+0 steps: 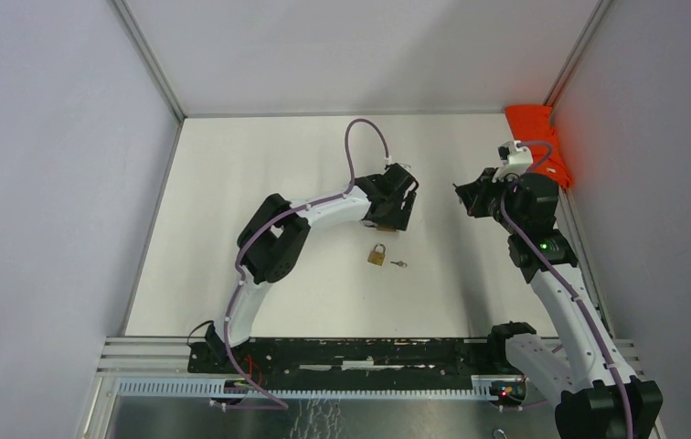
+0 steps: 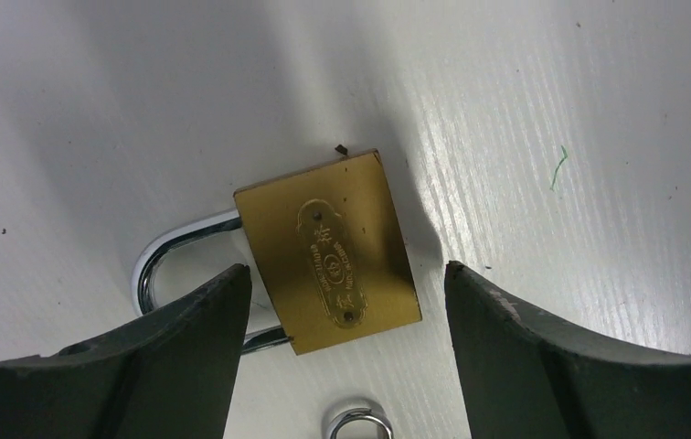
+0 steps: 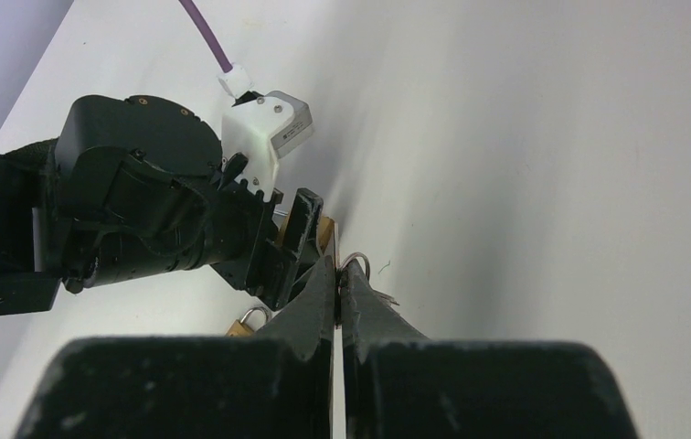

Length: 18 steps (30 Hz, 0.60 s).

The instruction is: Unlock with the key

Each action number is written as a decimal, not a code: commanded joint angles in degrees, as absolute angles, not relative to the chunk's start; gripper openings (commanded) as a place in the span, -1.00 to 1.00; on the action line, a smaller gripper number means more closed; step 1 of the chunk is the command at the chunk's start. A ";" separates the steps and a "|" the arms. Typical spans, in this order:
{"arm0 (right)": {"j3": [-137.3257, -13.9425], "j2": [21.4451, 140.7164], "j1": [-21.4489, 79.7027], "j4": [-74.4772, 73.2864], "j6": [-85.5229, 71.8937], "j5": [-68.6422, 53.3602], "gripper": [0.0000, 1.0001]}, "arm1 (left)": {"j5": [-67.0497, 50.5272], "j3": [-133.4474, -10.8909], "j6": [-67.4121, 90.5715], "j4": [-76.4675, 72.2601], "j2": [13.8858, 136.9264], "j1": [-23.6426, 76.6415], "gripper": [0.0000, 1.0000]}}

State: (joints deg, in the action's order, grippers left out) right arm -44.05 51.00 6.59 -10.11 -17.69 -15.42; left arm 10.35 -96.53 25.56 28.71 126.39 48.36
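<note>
Below the left gripper (image 2: 346, 273), its jaws released wide, the brass padlock (image 2: 331, 254) lies flat on the table (image 1: 232, 183), long axis running left to right, shackle to the left; a key (image 1: 399, 264) nearer the bases; right gripper (image 1: 462, 197) clenched on another key

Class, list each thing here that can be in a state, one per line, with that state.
padlock: lying flat on the table, shackle looks closed, no key in it.
one key: loose on the table beside the padlock.
left gripper: open, a finger on each side of the padlock.
right gripper: shut on another key.
orange cloth: bunched in the far right corner.
</note>
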 commanded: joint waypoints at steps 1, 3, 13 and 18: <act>-44.65 50.00 6.31 -8.53 -17.50 -15.50 -1.00 | 11.82 -97.74 24.69 31.14 128.82 48.66 0.64; -44.65 50.03 6.23 -8.44 -17.56 -15.47 -1.00 | 12.67 -96.94 25.03 32.64 128.57 48.66 0.61; -44.14 50.30 6.15 -7.33 -18.76 -16.49 -1.00 | 18.02 -93.53 24.30 37.20 126.34 49.30 0.53; -43.95 50.14 6.05 -7.29 -18.86 -16.52 -1.00 | 17.44 -94.38 23.28 36.67 128.28 49.29 0.52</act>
State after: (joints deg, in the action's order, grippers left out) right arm -44.03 50.98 6.31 -10.00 -18.22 -16.08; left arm 16.08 -95.79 25.61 31.16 126.15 49.28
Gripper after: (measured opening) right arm 0.011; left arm 0.764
